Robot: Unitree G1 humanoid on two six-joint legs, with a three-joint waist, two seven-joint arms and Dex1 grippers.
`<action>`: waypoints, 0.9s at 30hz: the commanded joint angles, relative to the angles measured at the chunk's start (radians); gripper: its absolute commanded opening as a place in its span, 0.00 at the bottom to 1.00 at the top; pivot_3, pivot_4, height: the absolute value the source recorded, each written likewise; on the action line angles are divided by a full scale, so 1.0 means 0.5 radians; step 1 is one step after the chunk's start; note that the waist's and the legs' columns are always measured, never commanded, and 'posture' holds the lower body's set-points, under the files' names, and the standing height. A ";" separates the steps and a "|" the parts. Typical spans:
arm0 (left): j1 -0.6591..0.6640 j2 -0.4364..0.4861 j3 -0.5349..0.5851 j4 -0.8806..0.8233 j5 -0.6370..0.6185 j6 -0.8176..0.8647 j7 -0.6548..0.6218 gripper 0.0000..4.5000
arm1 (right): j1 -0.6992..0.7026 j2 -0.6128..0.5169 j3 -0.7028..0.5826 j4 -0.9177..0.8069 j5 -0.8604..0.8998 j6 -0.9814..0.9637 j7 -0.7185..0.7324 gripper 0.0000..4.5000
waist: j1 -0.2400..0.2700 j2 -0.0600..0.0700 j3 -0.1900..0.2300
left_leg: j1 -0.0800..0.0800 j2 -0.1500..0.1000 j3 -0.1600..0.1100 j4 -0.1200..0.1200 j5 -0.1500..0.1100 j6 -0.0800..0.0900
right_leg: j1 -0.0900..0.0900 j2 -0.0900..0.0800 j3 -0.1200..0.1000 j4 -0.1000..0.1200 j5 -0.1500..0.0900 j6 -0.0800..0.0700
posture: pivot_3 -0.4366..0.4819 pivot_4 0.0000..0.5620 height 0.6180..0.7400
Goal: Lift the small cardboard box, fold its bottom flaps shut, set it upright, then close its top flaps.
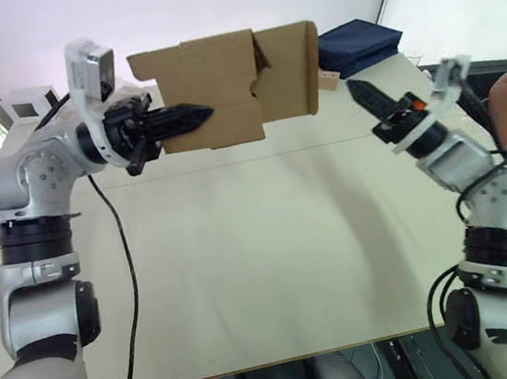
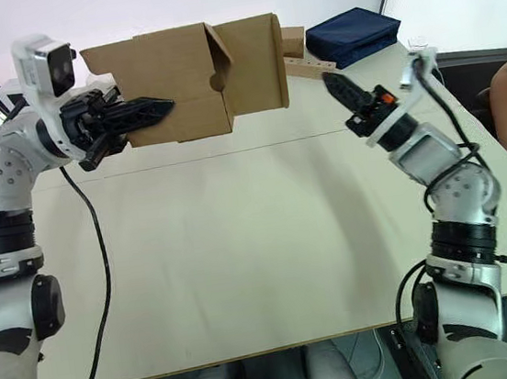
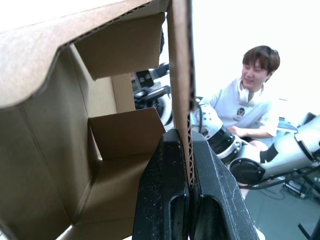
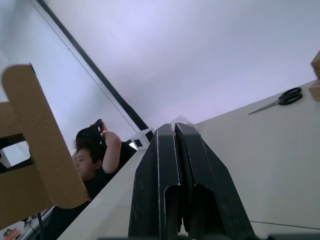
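My small plain brown corrugated cardboard box (image 1: 222, 87) hangs in the air above the table, lying on its side. Its flaps stand open at both ends, and I pinch one thin wall edge.

Place: a robotics lab or test room is suggested.
Furniture: a large plain table (image 1: 269, 243) is set before pale bare walls.
People: a seated person (image 3: 250, 100) is seen beside another robot arm (image 3: 280, 155).
Loose items: scissors (image 4: 280, 99) and a folded navy cloth (image 1: 358, 45) are left on the tabletop.
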 commanded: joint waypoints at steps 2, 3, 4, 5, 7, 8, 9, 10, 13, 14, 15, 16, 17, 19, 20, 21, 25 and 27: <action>0.021 -0.007 0.009 -0.097 -0.034 0.009 0.012 0.00 | -0.080 0.101 0.075 -0.160 0.031 -0.023 0.095 0.01 | 0.004 0.000 0.000 | 0.000 0.000 0.000 0.001 0.000 0.000 | 0.000 0.000 0.000 0.000 0.000 0.000 | 0.48 0.27 1.00; 0.022 -0.011 0.007 -0.099 -0.033 0.009 0.014 0.00 | -0.079 0.121 0.078 -0.193 0.064 -0.008 0.098 0.01 | 0.006 0.000 0.000 | 0.000 0.000 -0.001 0.001 0.000 0.000 | 0.000 0.000 0.000 0.000 0.000 0.000 | 0.48 0.27 1.00; 0.024 -0.012 0.008 -0.101 -0.032 0.010 0.015 0.00 | -0.077 0.136 0.077 -0.215 0.085 0.003 0.096 0.01 | 0.005 0.000 0.000 | -0.001 0.000 -0.001 0.001 0.000 0.000 | 0.000 0.000 0.000 0.000 0.000 0.000 | 0.48 0.27 1.00; 0.020 -0.016 0.006 -0.097 -0.029 0.008 0.017 0.00 | -0.071 0.149 0.072 -0.237 0.123 0.026 0.099 0.01 | 0.005 0.000 0.000 | -0.001 0.000 -0.001 0.001 0.000 0.000 | 0.000 -0.001 0.000 0.000 0.000 0.000 | 0.48 0.27 1.00; 0.008 -0.030 0.002 -0.079 -0.022 0.003 0.021 0.00 | -0.044 0.176 0.079 -0.300 0.207 0.076 0.104 0.01 | 0.004 0.000 0.000 | -0.001 0.000 -0.001 0.001 0.000 0.000 | 0.000 -0.001 0.000 0.000 0.000 0.000 | 0.48 0.27 1.00; 0.001 -0.041 -0.003 -0.067 -0.017 -0.003 0.025 0.00 | -0.033 0.206 0.073 -0.333 0.272 0.095 0.098 0.01 | 0.004 0.000 0.000 | -0.001 0.000 -0.001 0.001 0.000 0.000 | 0.000 -0.001 0.000 0.000 0.000 0.000 | 0.48 0.27 1.00; -0.003 -0.048 -0.005 -0.060 -0.014 -0.006 0.027 0.00 | -0.027 0.225 0.067 -0.354 0.317 0.105 0.090 0.01 | 0.003 0.000 0.000 | -0.001 0.000 -0.001 0.001 0.000 0.000 | 0.000 -0.001 0.000 0.000 0.000 0.000 | 0.48 0.27 1.00; -0.004 -0.051 -0.006 -0.057 -0.011 -0.006 0.027 0.00 | -0.023 0.238 0.062 -0.368 0.345 0.112 0.081 0.01 | 0.002 0.000 0.000 | -0.001 0.000 -0.001 0.001 0.000 0.000 | 0.000 0.000 0.000 0.000 0.000 0.000 | 0.48 0.27 1.00; -0.018 -0.068 -0.001 -0.034 -0.006 -0.009 0.033 0.00 | 0.010 0.273 0.071 -0.430 0.396 0.123 0.042 0.01 | 0.002 0.000 0.000 | -0.001 0.000 -0.001 0.001 0.000 0.000 | 0.000 0.000 0.000 0.001 0.000 0.000 | 0.48 0.27 1.00; -0.024 -0.072 -0.001 -0.022 -0.004 -0.011 0.035 0.00 | 0.023 0.294 0.071 -0.447 0.418 0.121 0.025 0.01 | 0.003 0.000 0.000 | -0.001 0.000 -0.001 0.001 0.000 0.000 | 0.000 0.000 0.000 0.001 0.000 0.000 | 0.48 0.27 1.00; -0.030 -0.075 0.000 -0.010 -0.001 -0.014 0.037 0.00 | 0.034 0.314 0.070 -0.462 0.442 0.119 0.007 0.01 | 0.004 0.000 0.000 | -0.001 0.000 -0.001 0.001 0.000 0.000 | 0.000 0.000 0.000 0.001 0.000 0.000 | 0.48 0.27 1.00; -0.034 -0.077 0.001 -0.003 -0.001 -0.015 0.038 0.00 | 0.041 0.328 0.071 -0.477 0.458 0.116 -0.007 0.01 | 0.003 0.000 0.000 | -0.001 0.000 -0.002 0.001 0.000 0.000 | 0.000 0.000 -0.001 0.001 0.000 0.000 | 0.48 0.27 1.00; -0.036 -0.078 0.001 0.003 0.000 -0.017 0.039 0.00 | 0.046 0.348 0.069 -0.489 0.481 0.110 -0.028 0.01 | 0.003 0.000 0.000 | -0.001 0.000 -0.001 0.001 0.000 0.000 | 0.000 -0.001 -0.001 0.001 0.000 0.000 | 0.48 0.27 1.00; -0.038 -0.080 0.002 0.007 0.000 -0.016 0.040 0.00 | 0.056 0.374 0.067 -0.502 0.506 0.100 -0.056 0.01 | 0.003 0.000 0.000 | -0.001 0.000 -0.001 0.001 0.000 0.000 | 0.000 -0.001 0.000 0.001 0.000 0.000 | 0.48 0.27 1.00; -0.038 -0.081 0.002 0.007 -0.001 -0.016 0.040 0.00 | 0.061 0.383 0.068 -0.506 0.513 0.095 -0.066 0.01 | 0.003 0.000 0.000 | -0.001 0.000 -0.002 0.001 0.000 0.000 | 0.000 -0.001 0.000 0.001 0.000 0.000 | 0.48 0.27 1.00; -0.041 -0.082 0.002 0.010 0.000 -0.015 0.040 0.00 | 0.065 0.390 0.072 -0.505 0.502 0.081 -0.072 0.01 | 0.002 0.000 0.000 | -0.001 0.000 -0.002 0.001 0.000 0.000 | 0.000 0.000 -0.001 0.001 0.000 0.000 | 0.48 0.27 1.00; -0.047 -0.087 -0.001 0.016 0.000 -0.014 0.044 0.00 | 0.074 0.412 0.090 -0.498 0.489 0.049 -0.080 0.27 | 0.002 0.000 0.000 | -0.001 0.000 -0.002 0.001 0.000 0.000 | 0.000 0.000 -0.001 0.001 0.000 0.000 | 0.48 0.27 1.00; -0.048 -0.087 -0.002 0.017 0.000 -0.013 0.045 0.00 | 0.075 0.419 0.096 -0.493 0.528 0.068 -0.075 0.46 | 0.002 0.000 0.000 | -0.001 0.000 -0.001 0.001 0.000 0.000 | 0.000 0.000 0.000 0.001 0.000 0.000 | 0.48 0.27 1.00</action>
